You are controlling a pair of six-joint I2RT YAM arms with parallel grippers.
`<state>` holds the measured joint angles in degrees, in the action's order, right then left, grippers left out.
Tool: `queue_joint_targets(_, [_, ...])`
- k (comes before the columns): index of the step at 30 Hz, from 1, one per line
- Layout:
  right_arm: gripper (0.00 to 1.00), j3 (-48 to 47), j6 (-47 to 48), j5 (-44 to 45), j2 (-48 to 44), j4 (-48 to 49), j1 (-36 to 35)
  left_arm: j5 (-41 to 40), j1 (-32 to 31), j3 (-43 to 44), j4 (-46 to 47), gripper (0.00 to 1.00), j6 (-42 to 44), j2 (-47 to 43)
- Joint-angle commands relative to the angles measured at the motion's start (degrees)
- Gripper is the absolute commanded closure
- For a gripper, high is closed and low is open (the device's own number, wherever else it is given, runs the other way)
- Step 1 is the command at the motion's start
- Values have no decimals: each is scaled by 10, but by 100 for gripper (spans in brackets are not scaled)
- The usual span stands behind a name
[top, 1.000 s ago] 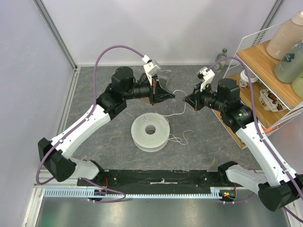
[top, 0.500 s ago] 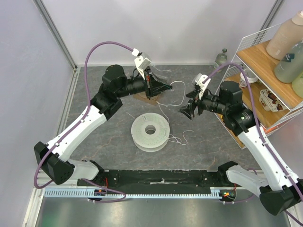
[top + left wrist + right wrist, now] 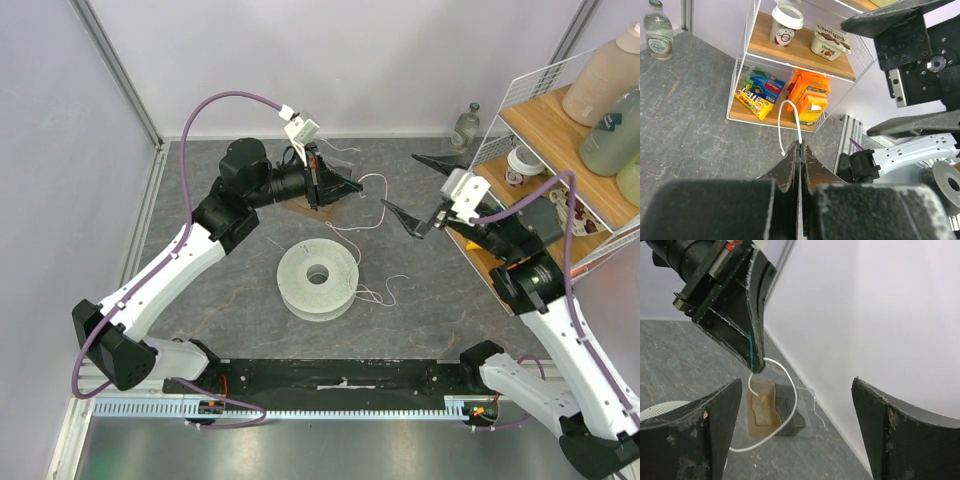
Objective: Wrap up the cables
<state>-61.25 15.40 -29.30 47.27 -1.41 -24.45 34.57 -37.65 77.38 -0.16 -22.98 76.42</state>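
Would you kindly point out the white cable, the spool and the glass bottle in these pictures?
white cable (image 3: 788,102), left wrist view, on the top of its loop.
spool (image 3: 342,283), top external view, on its upper flange.
glass bottle (image 3: 657,37), left wrist view, on its body.

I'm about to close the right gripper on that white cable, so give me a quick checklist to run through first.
1. Left gripper shut on the cable: ok.
2. Right gripper open wide: ok.
3. Cable loop ahead of the right gripper, between its jaws in its wrist view: ok.
4. Cable running free down to the spool: cannot tell.
5. Right arm clear of the wire shelf: cannot tell.
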Motion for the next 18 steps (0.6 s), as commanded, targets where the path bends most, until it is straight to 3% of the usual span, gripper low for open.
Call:
queue_joint_targets(1, [3,5,45,-31,41,84,-36,5,-7,-4,8,98,-33,-9])
queue_joint_targets(5, [8,2,81,-35,60,72,-78,11,-12,-6,14,98,-37,-15])
queue_joint_targets(11, [17,37,137,35,61,99,-108,13,-13,-14,23,99,-55,-22])
queue_joint_targets(18, [19,65,187,77,65,102,-123,23,-14,-20,37,98,-70,-29])
